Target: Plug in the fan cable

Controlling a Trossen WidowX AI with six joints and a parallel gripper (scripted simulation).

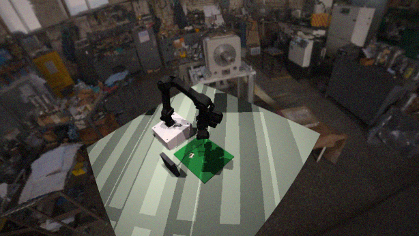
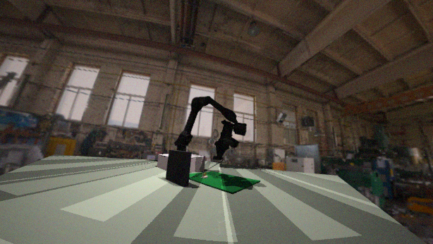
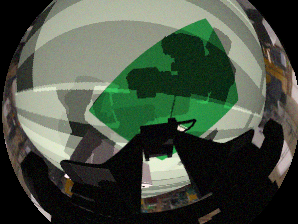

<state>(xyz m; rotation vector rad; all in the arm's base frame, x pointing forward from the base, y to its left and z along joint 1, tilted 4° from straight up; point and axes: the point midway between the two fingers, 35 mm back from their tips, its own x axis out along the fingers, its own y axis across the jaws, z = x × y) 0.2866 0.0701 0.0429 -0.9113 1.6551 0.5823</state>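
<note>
The jaws stand partly open, shut on the black plug (image 3: 157,141), which is held up off the green board (image 1: 205,177) (image 2: 230,187) (image 3: 150,59). From there the thin dark cable (image 1: 193,150) (image 2: 216,164) runs over the board to the upright black fan (image 1: 170,165) (image 2: 178,168), just beside it on the table (image 1: 232,194) (image 2: 141,215) (image 3: 75,45). A small pale part (image 1: 191,155) (image 2: 204,177) sits on the board. The black arm (image 1: 185,90) (image 2: 223,110) rises from a white box (image 1: 181,138) (image 2: 199,163).

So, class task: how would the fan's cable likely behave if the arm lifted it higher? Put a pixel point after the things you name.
The cable (image 1: 191,151) (image 2: 214,165) is probably floppy, as it curves freely from the fan (image 1: 169,164) (image 2: 178,168). It looks thin, so likely light, though it might tug the fan.
</note>
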